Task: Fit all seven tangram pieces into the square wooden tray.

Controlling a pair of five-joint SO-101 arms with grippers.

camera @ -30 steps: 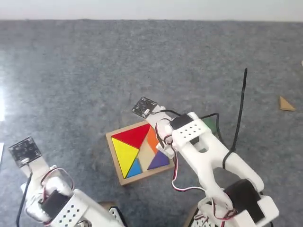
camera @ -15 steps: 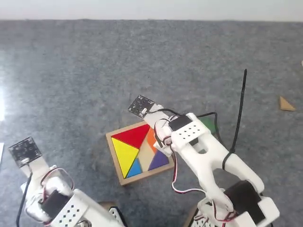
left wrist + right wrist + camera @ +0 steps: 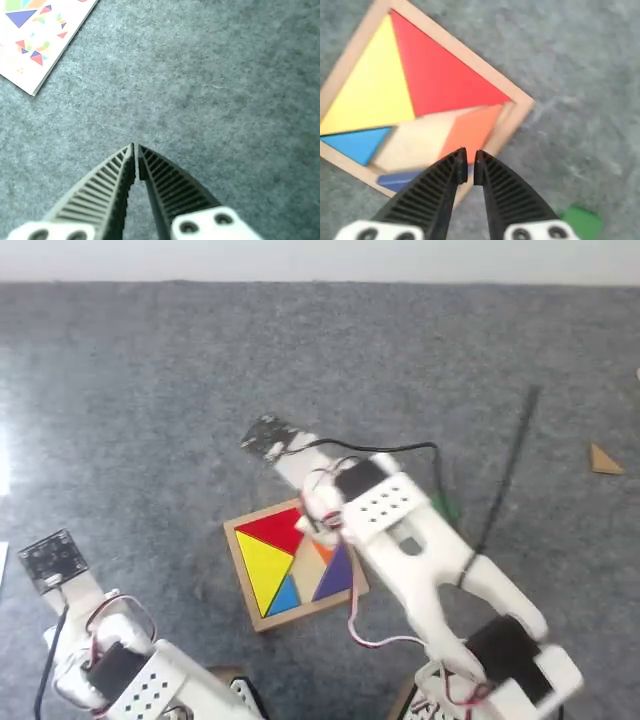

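**You are at a robotics test bench**

Your table is covered in grey felt-like matting (image 3: 150,390), with a plain pale wall (image 3: 320,260) behind it. Two white plastic arms (image 3: 430,560) stand at its near edge, with loose cables (image 3: 380,448) and a bare circuit board (image 3: 55,560) at each wrist. The props, a wooden puzzle tray (image 3: 247,578) and a printed sheet of figures (image 3: 35,35), point to a lab or maker's bench.

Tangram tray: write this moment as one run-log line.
tray: five coloured pieces in | green piece: outside | right end effector: shut, over tray
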